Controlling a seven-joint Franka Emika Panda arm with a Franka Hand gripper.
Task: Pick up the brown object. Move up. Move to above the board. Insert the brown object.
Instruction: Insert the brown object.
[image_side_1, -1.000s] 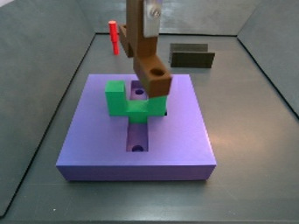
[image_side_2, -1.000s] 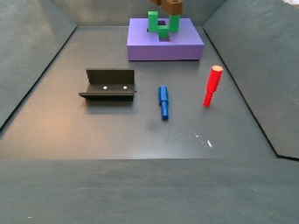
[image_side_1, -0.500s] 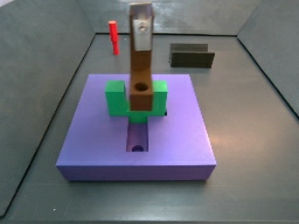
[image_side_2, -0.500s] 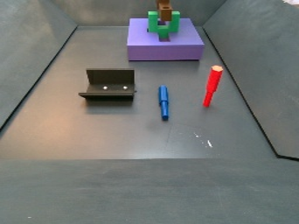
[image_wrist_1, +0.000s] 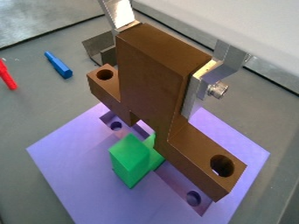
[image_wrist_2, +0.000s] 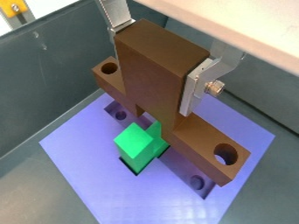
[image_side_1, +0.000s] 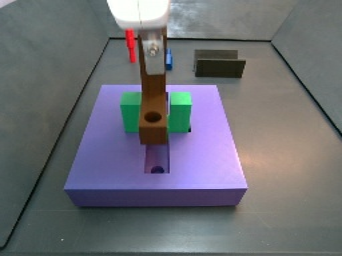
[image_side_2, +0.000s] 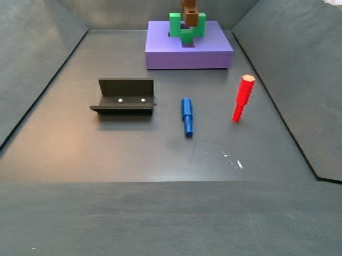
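Over the purple board: insertion under way
Tool (image_wrist_1: 163, 54): pinching mid-brown T-shaped block (image_side_1: 155, 100)
Change: block turned, lowered toward flat purple slab's (image_side_1: 201, 160) slot
Meaning: insertion not yet seated

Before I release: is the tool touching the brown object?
Touching. Both wrist views show the tool's silver fingers pressed flat against opposite faces of the brown object, above the board.

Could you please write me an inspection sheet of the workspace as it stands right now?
Surface: grey floor, walled.
Job's things: brown object upright over the board, lower end above the slot by the green block.
Clutter: fixture, blue pen, red marker, all on the floor.
Grippers: tool above the board, shut on the brown object.
Cables: nothing seen.
Surroundings: grey walls.
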